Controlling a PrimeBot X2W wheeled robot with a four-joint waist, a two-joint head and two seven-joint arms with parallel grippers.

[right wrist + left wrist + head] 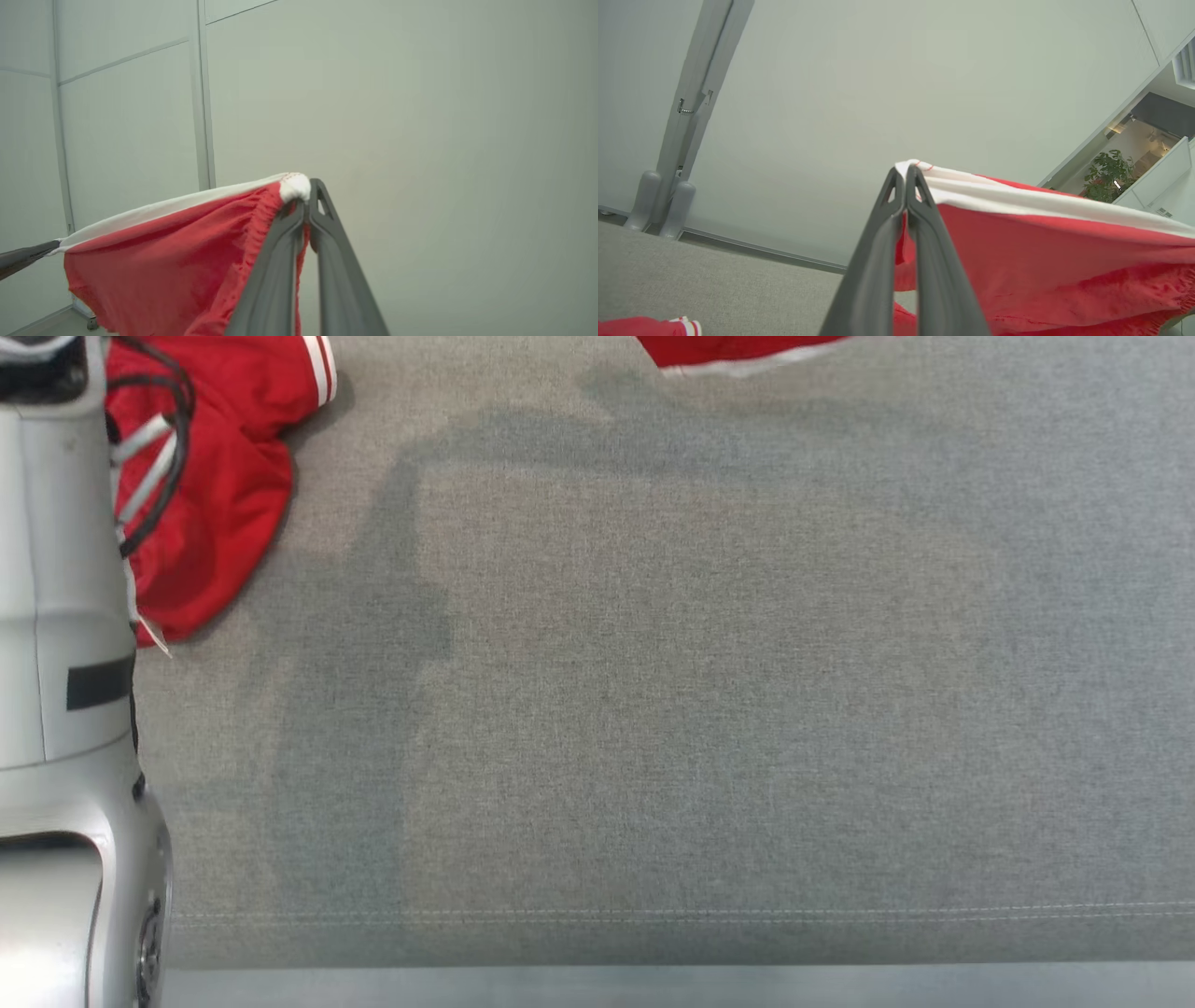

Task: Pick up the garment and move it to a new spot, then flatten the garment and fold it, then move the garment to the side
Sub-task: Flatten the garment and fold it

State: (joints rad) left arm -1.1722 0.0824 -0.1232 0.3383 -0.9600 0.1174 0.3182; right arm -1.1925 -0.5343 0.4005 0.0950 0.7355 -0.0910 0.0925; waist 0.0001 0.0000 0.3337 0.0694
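Left fingers point(905, 184) pressed together, clamped on hem corner at end of white side stripe. Red garment point(1041, 252) held raised, striped cuff of another garment lying on grey woven surface point(653, 709). Side stripe stretched taut, long axis run across to right fingers point(307, 205), likewise clamped on bunched opposite corner. Cloth thin, crinkled, slack below. Both arms judged equally engaged for lowering.

Garment point(1041, 242) between left hand point(906, 171), right hand point(307, 192)
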